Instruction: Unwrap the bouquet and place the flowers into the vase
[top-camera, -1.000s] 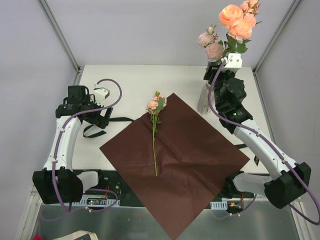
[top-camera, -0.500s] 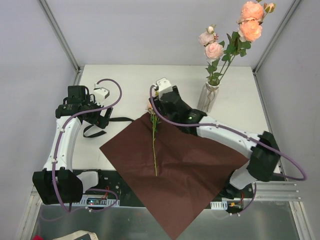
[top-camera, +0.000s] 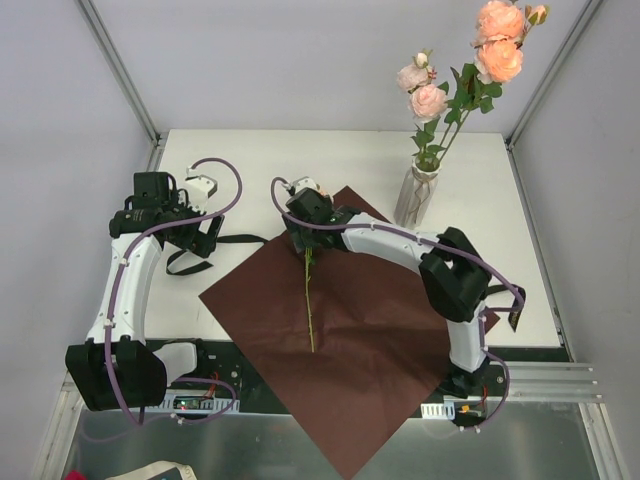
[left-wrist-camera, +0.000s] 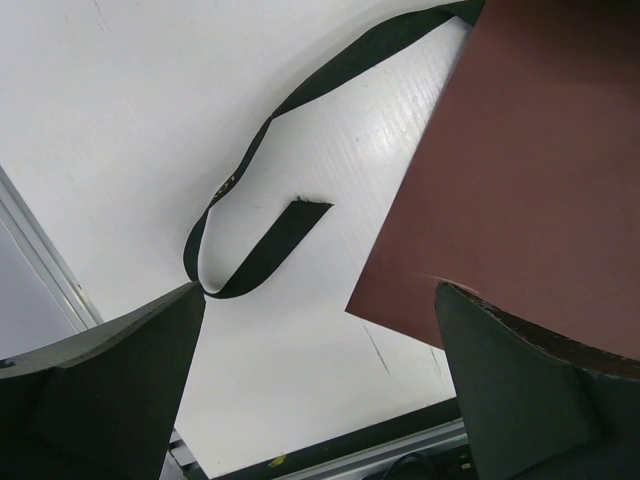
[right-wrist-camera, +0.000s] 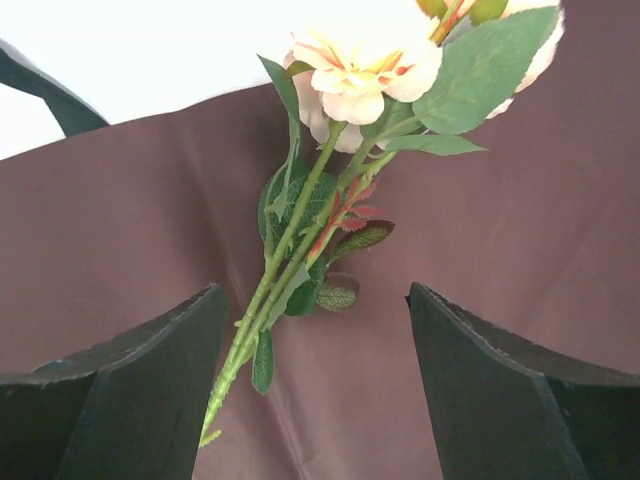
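The single flower (right-wrist-camera: 360, 75) lying on the spread dark red paper (top-camera: 380, 300) is straddled near its bloom by the right end effector (right-wrist-camera: 315, 295), its jaws apart, so closure on the stem and carriage to the vase (top-camera: 415, 195) are judged needed next.

The paper sheet (top-camera: 380, 320) lies spread on the table (top-camera: 250, 160), its near corner reaching past the table's near edge. One stem (top-camera: 309, 300) lies on the sheet's left half, its bloom end at the sheet's far corner. The ribbon (left-wrist-camera: 265, 245) lies on the table just left of the sheet. The vase (top-camera: 415, 196) stands right of the sheet's far corner, towards the table's far right corner, with the other flowers (top-camera: 430, 100) in it.
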